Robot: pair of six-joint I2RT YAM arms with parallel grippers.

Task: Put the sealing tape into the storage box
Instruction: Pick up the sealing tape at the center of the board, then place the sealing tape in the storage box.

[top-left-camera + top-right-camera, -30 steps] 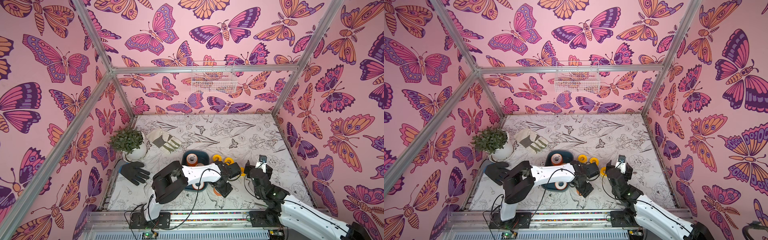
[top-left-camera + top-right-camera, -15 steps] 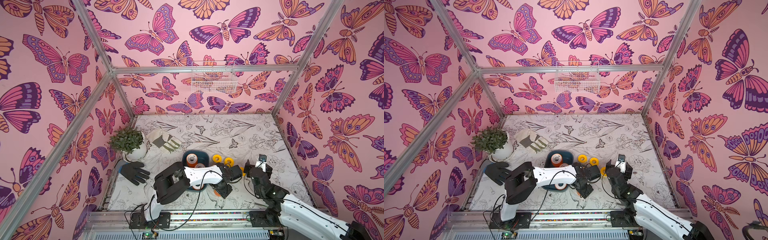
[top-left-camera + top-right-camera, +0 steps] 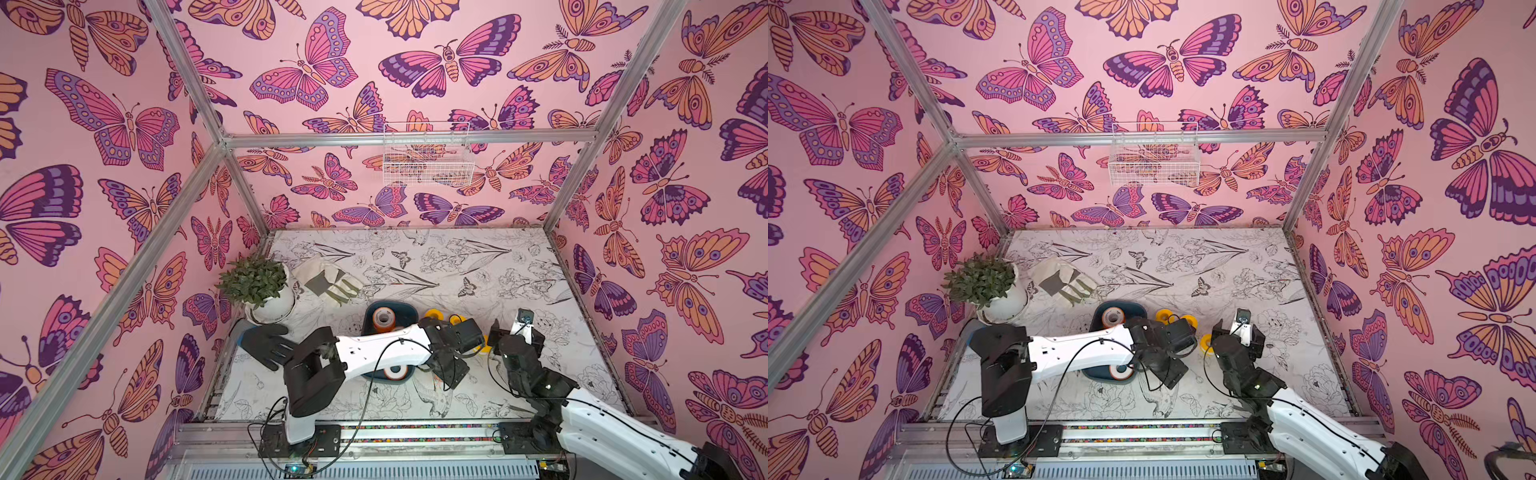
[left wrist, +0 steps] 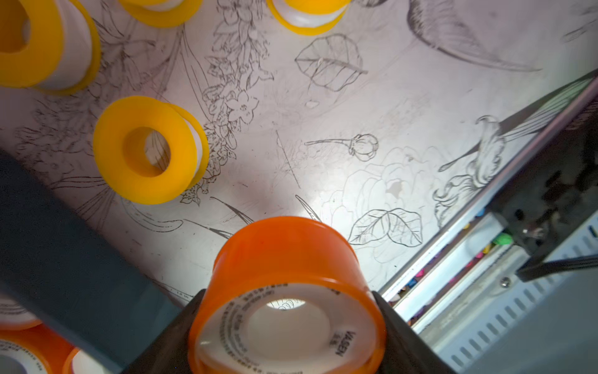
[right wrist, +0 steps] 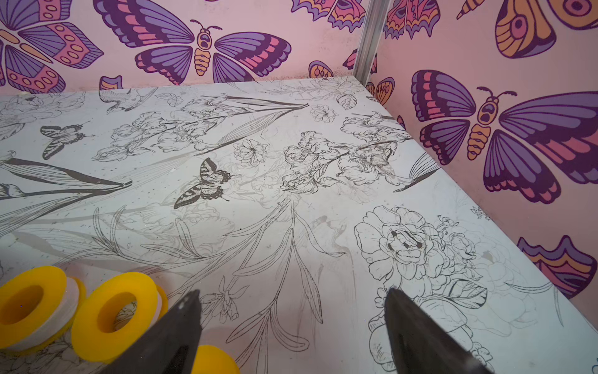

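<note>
The left gripper (image 4: pixel 288 293) is closed on an orange tape spool (image 4: pixel 284 255), a round plastic reel with a white printed face and a centre hole. Its black fingers (image 4: pixel 174 330) press against opposite sides of the rim, and the white face is turned toward the wrist. Whether the reel's far end rests on the table or hangs just above it cannot be told. Just outside one of these jaws runs a wall of the storage box (image 4: pixel 64 252), a shallow dark teal-blue plastic tray with rounded corners; the held reel is outside the tray, near that wall. Both top views show two orange-and-white reels in the tray, one close beside the jaws (image 3: pixel 395 370) and one at the tray's far end from them (image 3: pixel 384 318). Ahead of the jaws, small yellow tape spools (image 4: pixel 142 149) lie apart on the white table printed with black line-drawn flowers (image 5: pixel 291 194). The right gripper (image 5: pixel 291 301) has its jaws spread wide, with only bare table between them. Two yellow reels (image 5: pixel 113 311) lie just outside one jaw, and a third (image 5: pixel 213 359) is partly hidden under it.
</note>
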